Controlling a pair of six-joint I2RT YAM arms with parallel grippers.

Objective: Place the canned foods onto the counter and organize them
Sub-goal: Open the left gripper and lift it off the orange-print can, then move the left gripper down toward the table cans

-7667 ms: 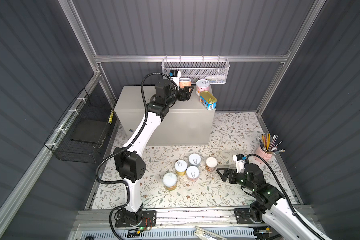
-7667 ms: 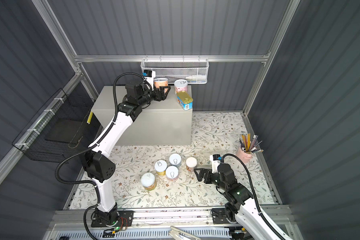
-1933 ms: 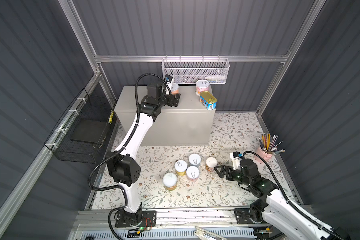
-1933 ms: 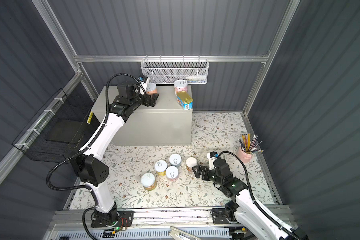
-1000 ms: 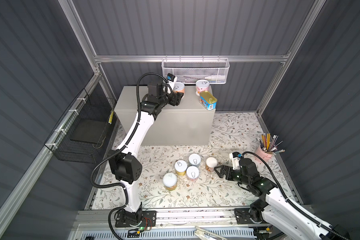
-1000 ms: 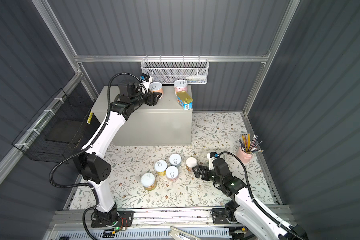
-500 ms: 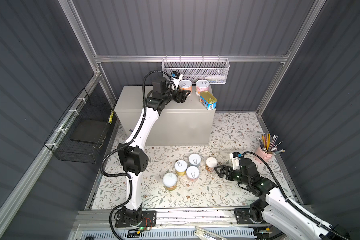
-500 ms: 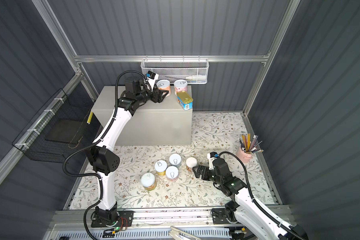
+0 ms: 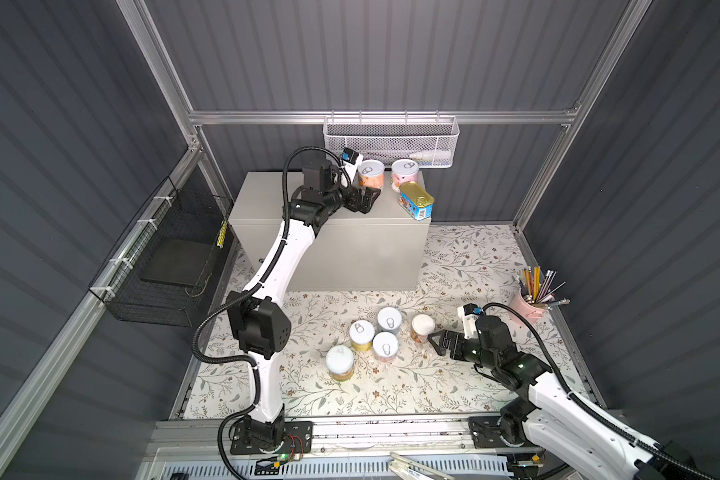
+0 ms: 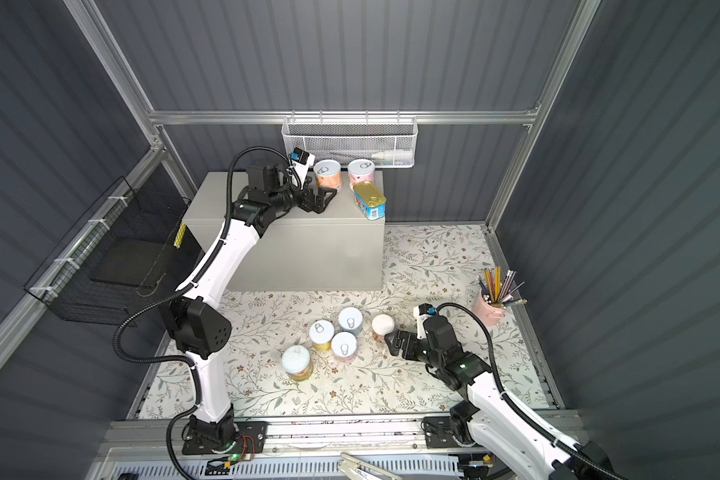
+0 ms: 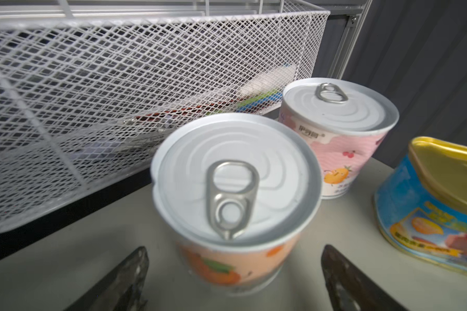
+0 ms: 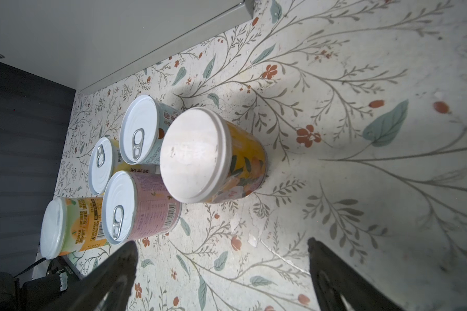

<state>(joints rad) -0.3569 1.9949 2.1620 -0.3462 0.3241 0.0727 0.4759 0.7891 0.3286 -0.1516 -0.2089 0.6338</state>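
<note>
my left gripper [image 9: 366, 200] stands wide open just short of the orange can [image 9: 371, 174] on the counter [image 9: 262, 199]. a crooked pull-back could tip it (right gripper [image 9: 438, 341], equally wide, waits near the white-lidded can [image 9: 422, 325]).

You're looking at a counter [image 9: 358, 249] of smooth, matt painted metal. At its back right corner, the orange-label can [image 11: 235, 188] and the pink-label can [image 11: 340, 113] show satin metal lids with ridged rings over printed wraps; the blue tin [image 11: 426, 223] has a shiny gold metal top. Above its back edge you see the white mesh basket [image 11: 119, 80], coated wire. On the worn, matt floral mat [image 12: 348, 134], the white-lidded can [image 12: 194, 156] wears a dull, scuffed plastic cap
</note>
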